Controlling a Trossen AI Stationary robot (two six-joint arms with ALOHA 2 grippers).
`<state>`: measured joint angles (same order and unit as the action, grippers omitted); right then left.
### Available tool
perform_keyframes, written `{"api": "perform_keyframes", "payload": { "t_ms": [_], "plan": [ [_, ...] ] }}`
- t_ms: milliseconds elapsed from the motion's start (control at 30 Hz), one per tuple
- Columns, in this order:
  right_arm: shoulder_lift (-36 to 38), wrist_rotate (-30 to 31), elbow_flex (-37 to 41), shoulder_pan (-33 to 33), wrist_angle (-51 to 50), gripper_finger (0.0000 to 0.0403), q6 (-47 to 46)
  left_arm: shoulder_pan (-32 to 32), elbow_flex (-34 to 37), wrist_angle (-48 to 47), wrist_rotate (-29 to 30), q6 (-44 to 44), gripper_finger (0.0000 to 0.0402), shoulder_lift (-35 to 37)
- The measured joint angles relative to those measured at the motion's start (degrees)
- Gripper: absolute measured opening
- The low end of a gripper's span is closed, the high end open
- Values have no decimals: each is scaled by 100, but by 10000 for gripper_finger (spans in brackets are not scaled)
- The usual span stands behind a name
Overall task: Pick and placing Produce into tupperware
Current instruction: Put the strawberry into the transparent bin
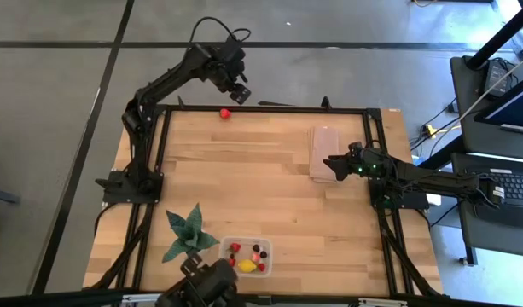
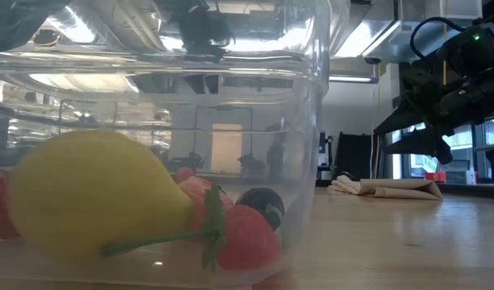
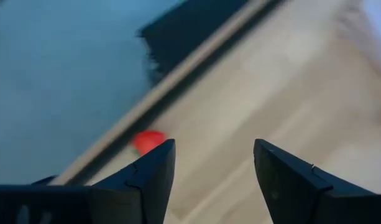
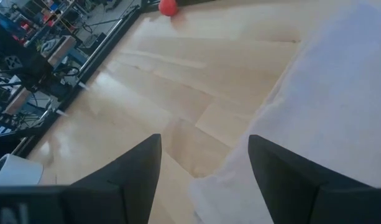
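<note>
At the far edge of the table point(image 1: 270, 183), just inside the dark frame rail, one round red fruit point(image 1: 225, 112) lies alone on the wood, and the left gripper point(image 1: 240, 94) hangs high above and beside it with its fingers spread wide and nothing between them. Its wrist view is smeared, so the fruit point(image 3: 148, 140) shows only as a red blob beside one finger and its kind cannot be made out. Near the front edge sits the clear tupperware point(image 1: 246, 255), which the low view sees so closely that its walls are cut off on three sides. Inside it lie a yellow lemon-like piece point(image 2: 97, 193), a strawberry point(image 2: 247, 235) with a green stalk, a dark berry point(image 2: 261, 205) and further red pieces half hidden behind the lemon. A green spiky plant point(image 1: 187, 233) stands just beside the box. The right gripper point(image 1: 334, 164) rests low at the right side of the table over the edge of a folded beige cloth point(image 1: 323, 152), fingers parted and empty; the cloth point(image 4: 327, 106) fills much of its wrist view.
</note>
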<state>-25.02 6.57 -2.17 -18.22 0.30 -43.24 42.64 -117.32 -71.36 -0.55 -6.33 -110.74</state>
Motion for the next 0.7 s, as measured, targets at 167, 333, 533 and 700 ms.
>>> {"api": "perform_keyframes", "payload": {
  "t_ms": [167,333,533,700],
  "plan": [
    [0,0,0,0,0,243,2,-163,0,12,1020,-201,210,0],
    [0,0,0,0,25,243,-7,-282,0,45,1095,-210,206,0],
    [4,-3,0,0,268,243,-16,-335,0,74,1098,-212,209,-4],
    [4,-4,0,0,338,243,-19,-344,0,-19,1097,-210,235,-4]
  ]
}}
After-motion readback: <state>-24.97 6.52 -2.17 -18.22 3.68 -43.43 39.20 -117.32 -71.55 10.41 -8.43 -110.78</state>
